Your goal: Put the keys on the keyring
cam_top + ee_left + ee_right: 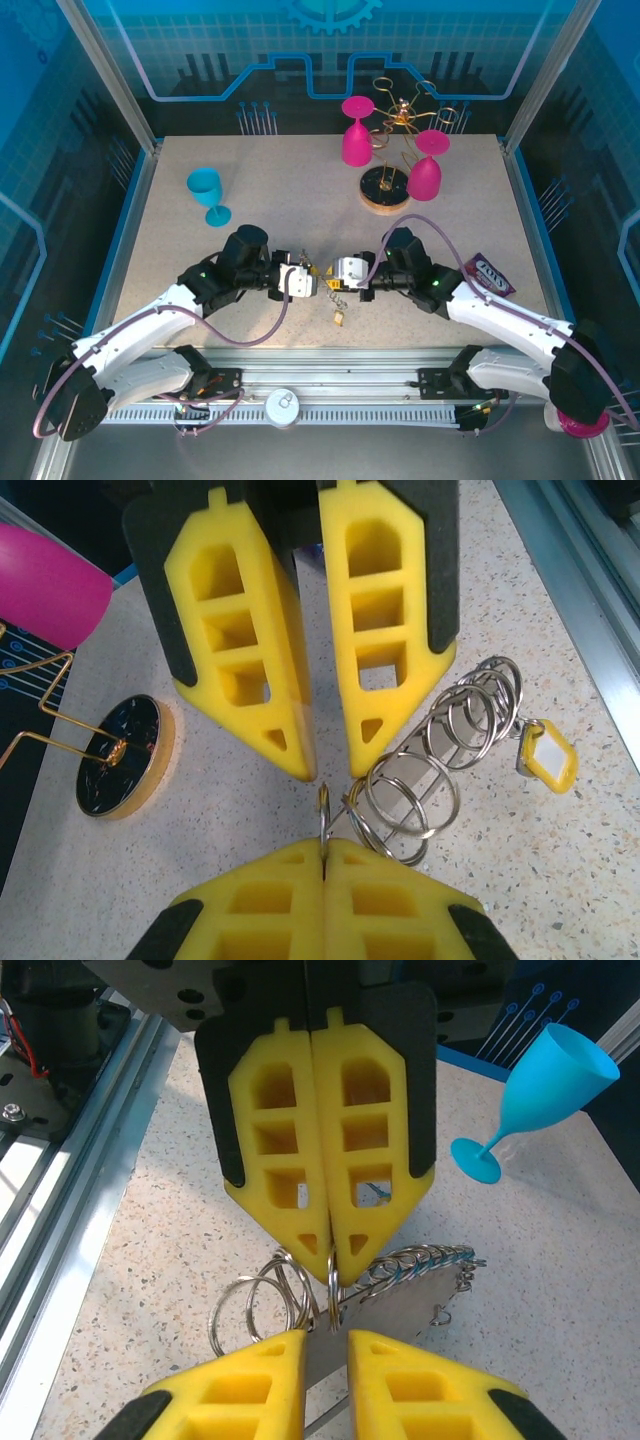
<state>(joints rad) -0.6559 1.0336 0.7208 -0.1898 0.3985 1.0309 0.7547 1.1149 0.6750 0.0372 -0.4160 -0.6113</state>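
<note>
Low in the middle of the top view the two arms meet nose to nose over the speckled table (250, 215). The left gripper (325, 865), at the bottom edge of its own wrist view, has its yellow pads pressed flat together, and one silver ring stands out of the seam between them, nipped at its lower edge. That ring belongs to the keyring (420, 1263) (here a string of linked silver split rings rather than a single loop). In the left wrist view the string runs from the pinch toward the right of the frame and ends at a yellow tag (548, 758) with a white window. The right gripper (325, 1355) faces the left one head on, its fingers parted by a narrow gap. Its tips sit just beside the pinched ring and clamp nothing. In the right wrist view a flat grey metal piece (400, 1305) lies beneath the coil of rings, and what it is I cannot tell. Toward the upper left of the top view stands a blue goblet (208, 190). At upper centre-right two pink goblets (357, 130) hang upside down around a gold wire stand (385, 190) on a round wooden base. A dark packet (490, 275) lies at the right, beside the right arm.
</note>
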